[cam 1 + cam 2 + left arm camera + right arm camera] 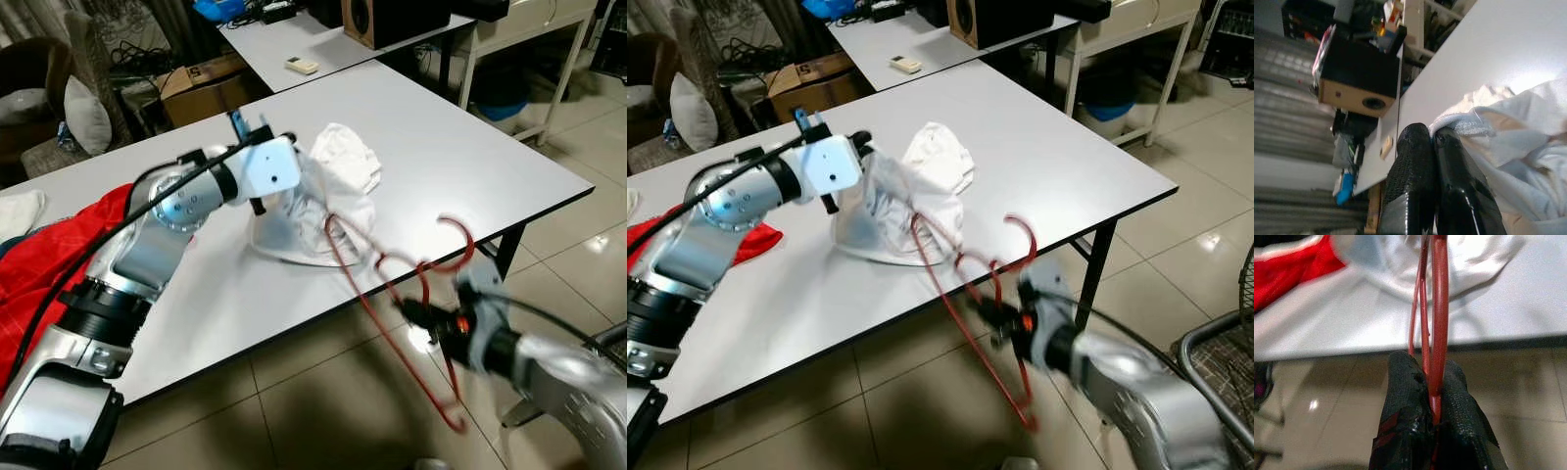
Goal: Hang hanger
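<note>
Across the middle of the scene stands a large white rectangular tabletop on a tiled floor; a second white tabletop sits behind it, carrying a wooden-fronted black speaker box; a red cloth garment lies on the near tabletop's left part; a crumpled white fabric garment lies near its centre, one edge lifted; a thin red wire hanger reaches from in front of that white garment out past the tabletop's front edge and over the floor, its hook curling upward beside the edge; the left gripper is over the tabletop, fingers pressed together on a fold of the white garment; the right gripper, held off the front edge above the floor, is pinching the hanger's wire between its fingers.
</note>
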Robot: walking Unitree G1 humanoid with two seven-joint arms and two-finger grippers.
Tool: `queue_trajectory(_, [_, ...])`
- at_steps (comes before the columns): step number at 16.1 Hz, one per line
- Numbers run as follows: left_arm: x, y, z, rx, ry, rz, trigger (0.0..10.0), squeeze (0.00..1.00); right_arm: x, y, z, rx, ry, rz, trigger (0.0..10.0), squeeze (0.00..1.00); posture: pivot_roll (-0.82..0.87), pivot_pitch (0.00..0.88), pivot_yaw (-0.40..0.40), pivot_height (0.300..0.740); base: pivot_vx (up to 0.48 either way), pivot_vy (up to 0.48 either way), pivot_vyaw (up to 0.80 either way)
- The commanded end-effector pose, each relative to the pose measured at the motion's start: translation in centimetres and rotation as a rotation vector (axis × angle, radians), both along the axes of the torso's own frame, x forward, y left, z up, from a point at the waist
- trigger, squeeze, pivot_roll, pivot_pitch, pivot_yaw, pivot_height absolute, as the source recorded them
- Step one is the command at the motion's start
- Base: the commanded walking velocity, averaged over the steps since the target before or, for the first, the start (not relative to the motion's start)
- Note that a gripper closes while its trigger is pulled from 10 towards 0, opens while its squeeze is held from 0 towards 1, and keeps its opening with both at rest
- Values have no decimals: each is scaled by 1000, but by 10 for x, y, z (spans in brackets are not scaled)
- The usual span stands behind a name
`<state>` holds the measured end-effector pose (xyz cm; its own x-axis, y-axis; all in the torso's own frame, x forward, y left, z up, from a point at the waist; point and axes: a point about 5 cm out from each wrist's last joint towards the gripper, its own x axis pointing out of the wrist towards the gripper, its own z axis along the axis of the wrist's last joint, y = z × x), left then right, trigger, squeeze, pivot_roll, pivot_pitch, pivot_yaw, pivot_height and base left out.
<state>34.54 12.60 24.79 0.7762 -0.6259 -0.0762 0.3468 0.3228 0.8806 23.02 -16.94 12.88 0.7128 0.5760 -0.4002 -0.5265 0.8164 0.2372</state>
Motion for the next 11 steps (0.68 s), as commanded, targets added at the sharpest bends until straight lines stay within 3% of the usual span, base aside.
queue_trajectory(1, [-2,2,14,3,-31,-9,0,0,5,0,6,29,-35,-27,10000,0,-114,0,168,740,0,0,0])
queue_trajectory(4, [0,2,19,-3,-32,-2,0,0,9,11,20,117,-100,16,10000,0,-111,0,165,740,0,0,0])
queue_trajectory(6, [3,12,10,26,0,48,0,0,18,4,31,143,-187,-71,10000,0,-111,0,165,740,0,0,0])
queue_trajectory(7, [6,23,8,29,9,104,0,0,19,0,38,211,-194,-100,10000,0,-111,0,165,740,0,0,0])
queue_trajectory(8, [8,32,8,32,8,146,0,0,16,-2,34,199,-156,-99,10000,0,-115,0,166,740,0,0,0])
queue_trajectory(9, [10,39,10,31,-1,181,0,0,12,-5,22,83,-93,-86,10000,0,-117,0,168,740,0,0,0])
queue_trajectory(11, [13,52,18,38,-26,242,0,0,2,-5,5,28,1,-64,10000,0,-115,0,167,740,0,0,0])
